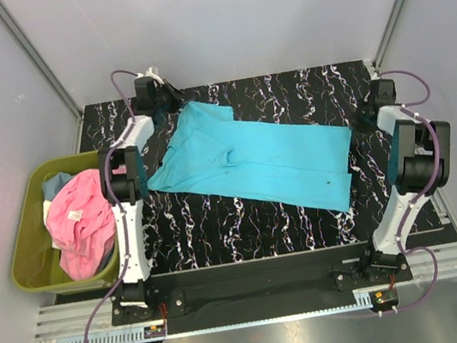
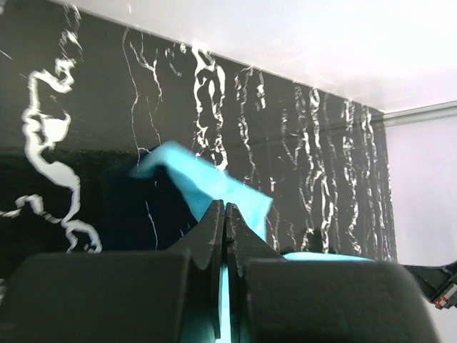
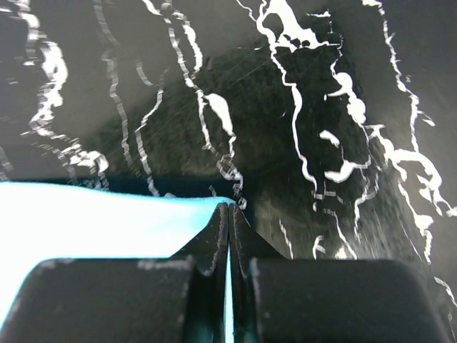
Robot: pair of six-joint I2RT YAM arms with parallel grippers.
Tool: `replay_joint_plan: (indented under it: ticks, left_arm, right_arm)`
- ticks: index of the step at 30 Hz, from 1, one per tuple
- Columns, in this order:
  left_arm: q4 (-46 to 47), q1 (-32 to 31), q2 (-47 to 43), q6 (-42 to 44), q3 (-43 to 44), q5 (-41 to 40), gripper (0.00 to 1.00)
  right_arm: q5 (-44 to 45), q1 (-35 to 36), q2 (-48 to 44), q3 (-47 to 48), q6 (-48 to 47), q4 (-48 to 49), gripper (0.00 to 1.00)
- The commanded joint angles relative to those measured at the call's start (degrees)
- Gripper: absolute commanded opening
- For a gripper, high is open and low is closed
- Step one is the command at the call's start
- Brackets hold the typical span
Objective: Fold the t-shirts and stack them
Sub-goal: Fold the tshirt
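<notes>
Turquoise t-shirt (image 1: 252, 155) lies spread on the counter (image 1: 286, 93). It's mostly flat, long axis running approx 10 o'clock to 4 o'clock in the top view, w/ a few creases near the middle and a lengthwise fold already made.

Left hand (image 1: 175, 106) is at the shirt's 11 o'clock corner. In its wrist view the fingers (image 2: 213, 232) are pressed together on the cloth, and a tongue of turquoise sticks out past the tips.

Right hand (image 1: 358, 123) is at the 3 o'clock corner, likewise clamped on the hem. Its wrist view shows a thin turquoise line btwn the closed tips, the rest of the cloth spreading toward 9 o'clock.

Well apart, off the counter's 9 o'clock edge, an olive bin (image 1: 24, 256) holds a pink t-shirt (image 1: 79, 217), w/ a bit of grey-blue cloth (image 1: 56, 183) at its 12 o'clock side.

Risks, my read:
- Both grips look shallow, esp. the right one, right at the hem edge. A quick lift or tug could slip the cloth out & drop that corner.
- The hands hold far-apart corners, so uneven travel would skew the shirt and give a crooked fold.
- Pulling apart too hard could yank it from one hand.
- Carrying it too low prob. drags the body over the counter & bunches it.
</notes>
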State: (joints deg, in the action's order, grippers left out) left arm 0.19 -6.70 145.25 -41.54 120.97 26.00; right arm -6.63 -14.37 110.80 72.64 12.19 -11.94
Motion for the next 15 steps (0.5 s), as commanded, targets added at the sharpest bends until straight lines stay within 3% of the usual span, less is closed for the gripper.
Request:
replay_joint_plan:
  ticks: [1, 15]
  left_arm:
    - [4.6, 2.1, -7.7, 2.9, -3.6, 1.3, 0.0]
    - [1.3, 2.3, -18.9, 12.9, -19.6, -2.9, 0.0]
  right_arm:
    - [-0.2, 0.0, -5.9, -2.9, -1.1, 10.5, 0.0]
    - [1.7, 0.0, -13.6, -11.8, 2.1, 8.2, 0.0]
